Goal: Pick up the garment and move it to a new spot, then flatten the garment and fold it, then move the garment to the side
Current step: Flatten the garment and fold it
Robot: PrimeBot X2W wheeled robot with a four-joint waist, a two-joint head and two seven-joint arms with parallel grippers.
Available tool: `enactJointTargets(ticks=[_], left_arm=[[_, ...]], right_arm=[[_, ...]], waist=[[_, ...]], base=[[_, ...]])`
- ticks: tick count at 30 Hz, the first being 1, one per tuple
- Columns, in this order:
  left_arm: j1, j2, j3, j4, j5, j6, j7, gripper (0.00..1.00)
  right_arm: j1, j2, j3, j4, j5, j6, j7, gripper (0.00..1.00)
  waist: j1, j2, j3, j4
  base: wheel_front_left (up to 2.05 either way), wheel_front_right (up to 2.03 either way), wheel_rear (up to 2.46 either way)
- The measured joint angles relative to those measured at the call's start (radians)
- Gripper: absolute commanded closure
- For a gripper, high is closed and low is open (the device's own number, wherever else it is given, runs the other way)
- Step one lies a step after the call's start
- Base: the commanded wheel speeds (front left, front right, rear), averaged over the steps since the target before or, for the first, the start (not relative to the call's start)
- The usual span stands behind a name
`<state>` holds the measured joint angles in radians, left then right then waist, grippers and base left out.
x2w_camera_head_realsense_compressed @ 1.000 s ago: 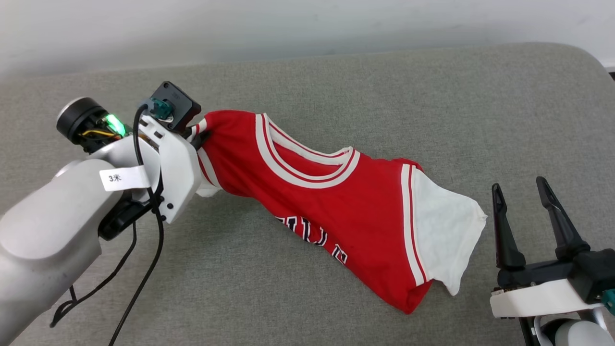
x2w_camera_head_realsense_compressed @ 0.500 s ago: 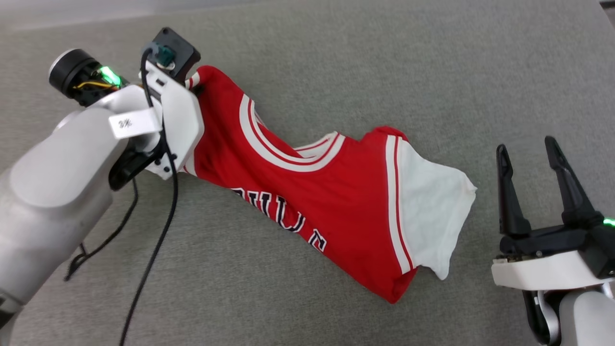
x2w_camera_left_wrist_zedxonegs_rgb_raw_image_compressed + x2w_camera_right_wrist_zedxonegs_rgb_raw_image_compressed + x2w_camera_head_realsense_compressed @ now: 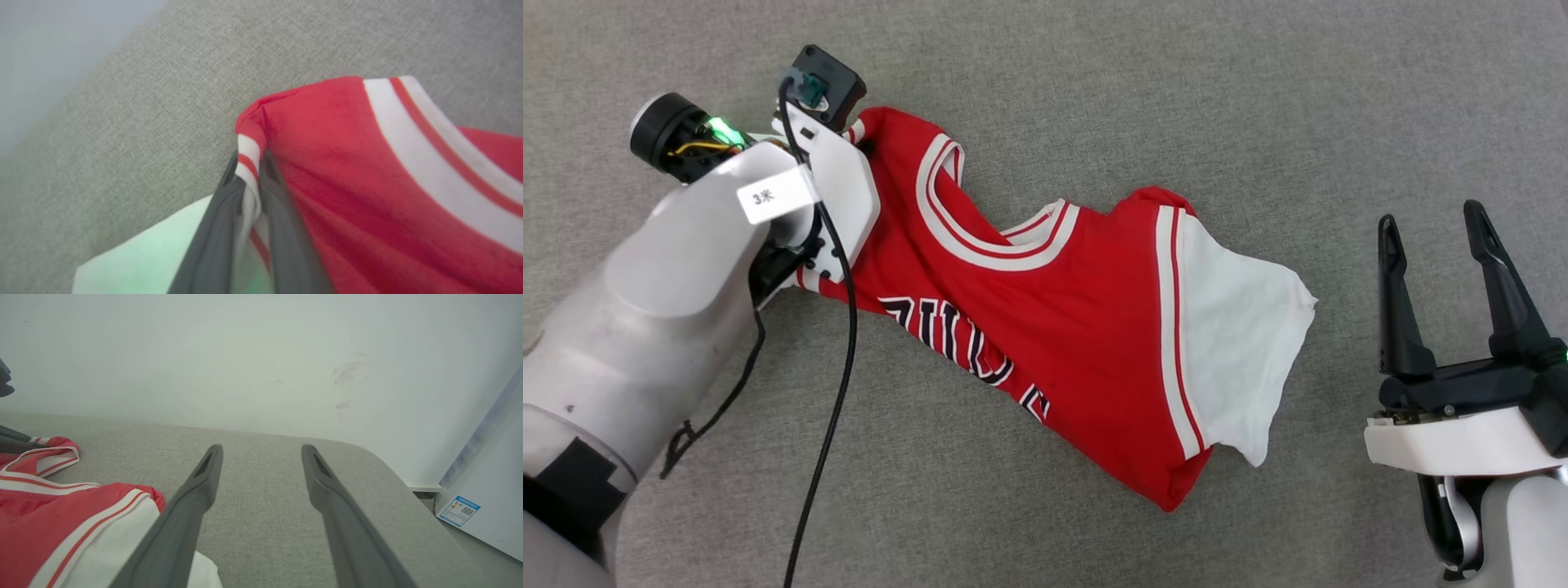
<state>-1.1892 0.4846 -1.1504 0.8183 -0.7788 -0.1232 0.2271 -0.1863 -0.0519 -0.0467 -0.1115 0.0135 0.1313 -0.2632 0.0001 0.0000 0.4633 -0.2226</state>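
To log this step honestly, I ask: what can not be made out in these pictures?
- Head view: the white wrist covers where the left end effector holds the garment.
- Head view: the garment's lettering is partly folded under.
- Right wrist view: the left edge cuts off the garment.

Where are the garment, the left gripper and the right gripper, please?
garment (image 3: 1094, 327), head view, red chest panel.
left gripper (image 3: 250, 163), left wrist view, between fingertips pinching striped trim.
right gripper (image 3: 1431, 214), head view, between its open fingertips.

I've bare grey cushion (image 3: 1258, 106) ahead of my right claw (image 3: 1431, 214); the garment (image 3: 1094, 327) blocks the middle (left arm's cable (image 3: 833, 384) draped beside it), wall (image 3: 245, 355) behind.
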Motion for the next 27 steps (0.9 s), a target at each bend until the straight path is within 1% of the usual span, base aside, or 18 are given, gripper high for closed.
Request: enactJointTargets(ticks=[1,3,6,8,11,15,19,23,27], left_arm=[[0.0,-0.007,-0.006,0.011,0.001,0.0,-0.015,0.0],[-0.001,-0.017,-0.011,0.03,0.001,0.0,-0.04,0.0],[-0.008,-0.017,-0.019,0.037,-0.002,-0.005,-0.077,0.0],[-0.013,-0.014,-0.009,0.028,-0.025,-0.006,-0.09,0.0],[-0.035,0.012,0.006,-0.01,-0.08,-0.006,-0.078,0.0],[-0.068,0.078,0.015,-0.073,-0.141,-0.006,-0.012,0.0],[-0.096,0.137,0.024,-0.118,-0.22,-0.006,0.113,0.0],[-0.115,0.176,0.035,-0.138,-0.302,-0.006,0.243,0.0],[-0.129,0.202,0.022,-0.135,-0.317,-0.006,0.337,0.0]], right_arm=[[0.0,0.0,-0.003,0.001,-0.001,0.0,0.0,0.0],[0.001,0.0,-0.009,0.004,-0.005,0.0,0.0,0.0],[0.007,0.0,-0.013,0.008,-0.006,0.0,0.0,0.0],[0.014,0.0,-0.017,0.012,-0.006,0.0,0.0,0.0],[0.033,0.0,-0.02,0.017,-0.006,0.0,0.0,0.0],[0.048,0.0,-0.02,0.017,-0.006,0.0,0.0,0.0],[0.048,0.0,-0.015,0.016,-0.006,0.0,0.0,0.0],[0.048,0.0,-0.009,0.01,-0.005,0.0,0.0,0.0],[0.045,0.0,-0.006,0.003,-0.006,0.0,0.0,0.0]], waist=[[0.0,0.0,-0.004,0.002],[0.0001,0.0,-0.014,0.009],[0.0,0.0,-0.037,0.02],[0.0,0.0,-0.055,0.029],[0.0,0.0,-0.083,0.044],[0.0,0.0,-0.111,0.065],[-0.0001,0.0,-0.118,0.076],[-0.0001,0.0,-0.106,0.072],[0.0,0.0,-0.086,0.064]], base=[[0.0,0.0,0.0],[0.0,0.0,0.0],[0.0,0.0,0.0],[0.0,0.0,0.0],[0.0,0.0,0.0],[0.0,0.0,0.0],[0.0,0.0,0.0],[0.0,0.0,0.0],[0.0,0.0,0.0]])
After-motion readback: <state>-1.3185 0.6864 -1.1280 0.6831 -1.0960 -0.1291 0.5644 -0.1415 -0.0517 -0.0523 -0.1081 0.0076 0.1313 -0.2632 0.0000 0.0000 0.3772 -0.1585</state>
